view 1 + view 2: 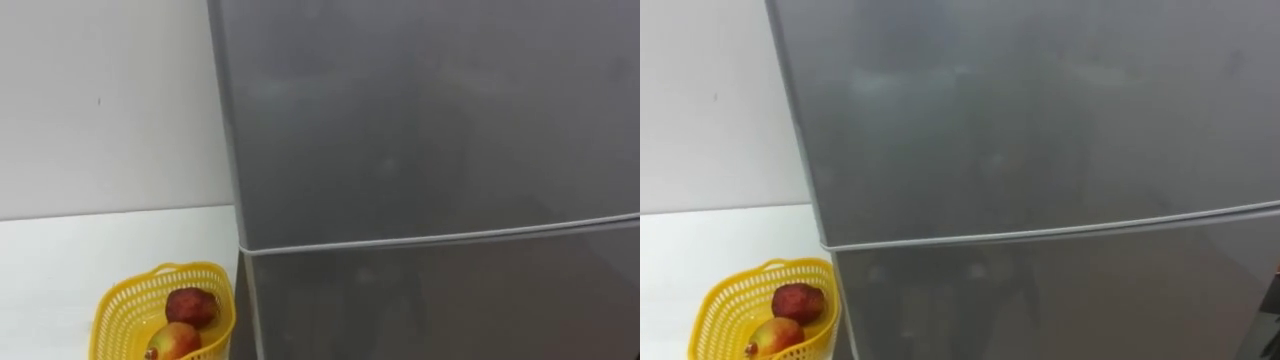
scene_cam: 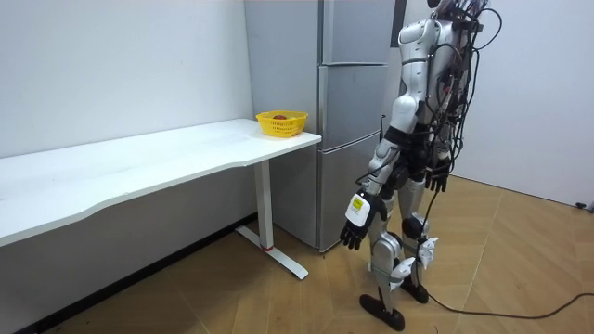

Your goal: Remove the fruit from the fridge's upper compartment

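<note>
Before the tall grey metal three-door fridge (image 2: pixel 348 121), the robot's left hand (image 2: pixel 356 219) and right hand (image 2: pixel 436 178) hang loose-fingered, the quarry unseen behind the shut upper door (image 1: pixel 430 120), whose handleless face may defeat a grip.

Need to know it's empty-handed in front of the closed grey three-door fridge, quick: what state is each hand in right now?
Left hand: open, hanging relaxed at its side, holding nothing.
Right hand: open, hanging at its side, holding nothing.
</note>
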You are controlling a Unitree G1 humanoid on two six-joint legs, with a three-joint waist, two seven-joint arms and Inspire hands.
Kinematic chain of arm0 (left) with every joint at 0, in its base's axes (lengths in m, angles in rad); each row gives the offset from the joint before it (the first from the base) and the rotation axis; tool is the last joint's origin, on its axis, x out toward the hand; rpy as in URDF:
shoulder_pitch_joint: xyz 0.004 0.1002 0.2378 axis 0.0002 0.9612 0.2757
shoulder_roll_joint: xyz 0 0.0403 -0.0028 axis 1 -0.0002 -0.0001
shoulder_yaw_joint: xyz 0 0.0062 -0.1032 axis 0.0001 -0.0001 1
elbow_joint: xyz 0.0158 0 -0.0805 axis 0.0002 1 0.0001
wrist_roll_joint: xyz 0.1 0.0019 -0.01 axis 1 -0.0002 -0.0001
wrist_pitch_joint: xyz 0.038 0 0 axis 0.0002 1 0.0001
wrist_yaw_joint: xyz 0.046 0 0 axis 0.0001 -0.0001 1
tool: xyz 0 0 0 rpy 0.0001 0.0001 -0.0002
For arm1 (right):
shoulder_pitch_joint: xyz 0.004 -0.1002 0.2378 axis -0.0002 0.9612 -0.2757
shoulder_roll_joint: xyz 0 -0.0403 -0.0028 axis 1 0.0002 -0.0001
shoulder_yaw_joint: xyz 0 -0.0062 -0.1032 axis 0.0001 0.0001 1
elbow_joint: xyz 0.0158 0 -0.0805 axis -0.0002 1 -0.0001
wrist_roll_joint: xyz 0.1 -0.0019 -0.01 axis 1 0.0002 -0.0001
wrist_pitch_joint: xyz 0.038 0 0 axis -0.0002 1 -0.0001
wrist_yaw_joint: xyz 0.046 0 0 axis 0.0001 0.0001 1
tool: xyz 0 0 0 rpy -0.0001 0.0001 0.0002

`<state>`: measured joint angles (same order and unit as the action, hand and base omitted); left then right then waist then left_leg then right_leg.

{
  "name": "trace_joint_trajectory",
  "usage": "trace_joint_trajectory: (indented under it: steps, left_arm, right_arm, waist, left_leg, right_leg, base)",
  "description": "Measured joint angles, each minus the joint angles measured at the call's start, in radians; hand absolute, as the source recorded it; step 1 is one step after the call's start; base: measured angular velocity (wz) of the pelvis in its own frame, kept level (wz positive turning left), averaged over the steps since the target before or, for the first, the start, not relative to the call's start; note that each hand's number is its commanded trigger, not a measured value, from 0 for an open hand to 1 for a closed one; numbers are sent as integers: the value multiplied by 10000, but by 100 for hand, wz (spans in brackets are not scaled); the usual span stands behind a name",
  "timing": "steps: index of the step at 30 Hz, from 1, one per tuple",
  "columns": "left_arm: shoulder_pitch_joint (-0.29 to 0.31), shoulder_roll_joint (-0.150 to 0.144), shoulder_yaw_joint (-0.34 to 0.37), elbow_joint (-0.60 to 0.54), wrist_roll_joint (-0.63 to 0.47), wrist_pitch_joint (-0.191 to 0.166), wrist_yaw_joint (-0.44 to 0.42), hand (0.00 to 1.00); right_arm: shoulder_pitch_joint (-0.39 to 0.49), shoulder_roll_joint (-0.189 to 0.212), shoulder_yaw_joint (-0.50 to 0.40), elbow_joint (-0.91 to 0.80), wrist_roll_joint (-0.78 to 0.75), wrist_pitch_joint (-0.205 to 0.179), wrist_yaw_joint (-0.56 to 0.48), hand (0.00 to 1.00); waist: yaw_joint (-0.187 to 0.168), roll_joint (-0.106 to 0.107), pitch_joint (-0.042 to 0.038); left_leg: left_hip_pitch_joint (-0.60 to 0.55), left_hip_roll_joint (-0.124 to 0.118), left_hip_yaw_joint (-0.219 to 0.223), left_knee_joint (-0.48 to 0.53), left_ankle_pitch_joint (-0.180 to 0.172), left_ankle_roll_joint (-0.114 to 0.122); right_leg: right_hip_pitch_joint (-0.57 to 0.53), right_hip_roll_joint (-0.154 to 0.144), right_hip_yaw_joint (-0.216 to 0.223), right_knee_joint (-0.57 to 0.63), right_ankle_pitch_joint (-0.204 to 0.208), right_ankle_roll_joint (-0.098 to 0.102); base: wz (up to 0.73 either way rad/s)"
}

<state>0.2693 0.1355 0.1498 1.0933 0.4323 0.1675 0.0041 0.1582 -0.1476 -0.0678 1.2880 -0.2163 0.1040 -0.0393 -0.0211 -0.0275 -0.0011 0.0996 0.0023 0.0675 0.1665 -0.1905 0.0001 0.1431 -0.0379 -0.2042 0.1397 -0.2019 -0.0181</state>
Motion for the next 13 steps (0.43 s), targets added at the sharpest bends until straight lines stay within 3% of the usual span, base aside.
trace_joint_trajectory:
  steps: [7,13]
  left_arm:
    - [-115,-25,-360,-25,1,280,-291,0]
    - [-343,-18,-579,18,-72,302,-356,0]
  right_arm:
    - [-151,10,471,-50,-761,526,396,0]
    - [-210,9,617,-49,-763,649,586,0]
  waist:
    - [7,-19,14]
    - [10,-67,38]
  left_leg:
    - [4,-1,-44,18,0,0]
    - [5,-4,-144,24,0,0]
  right_leg:
    - [35,9,-22,1,-1,-2]
    - [84,10,-75,-18,-6,-10]
  base:
    - [0]
    - [3]
